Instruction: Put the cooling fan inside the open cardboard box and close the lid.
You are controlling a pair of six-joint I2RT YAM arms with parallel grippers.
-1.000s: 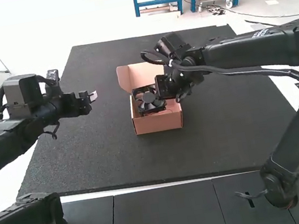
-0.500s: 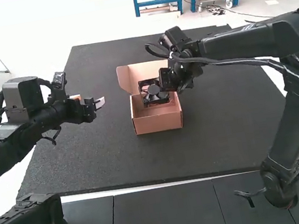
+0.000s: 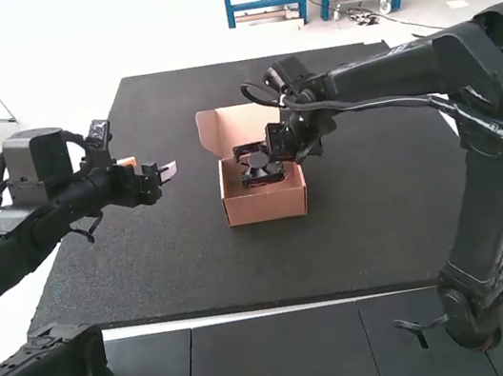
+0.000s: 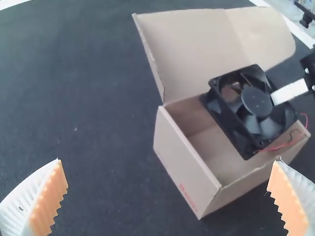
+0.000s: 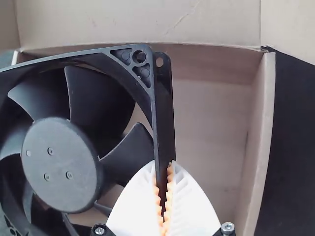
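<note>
The right end effector (image 5: 165, 196), clamped on the frame edge of the cooling fan (image 4: 251, 110), has lowered it from above the cardboard box (image 3: 264, 202), so the fan now hangs tilted, partly down inside the box's opening. The left end effector (image 3: 158, 177), fingers apart, has drawn closer to the box's left side and waits there. The fan probably needs releasing next, then the lid (image 3: 223, 130), standing open at the box's back edge, folding over.

Right gripper (image 5: 164, 171) pinched thin edge of cooling fan (image 5: 74, 162) frame, orange pads tight on black rim. Fan on edge inside cardboard box (image 5: 256, 137) opening, near one side wall. Lid (image 5: 138, 19) open beyond box's far wall. Black mat (image 5: 293, 147) just outside box.
</note>
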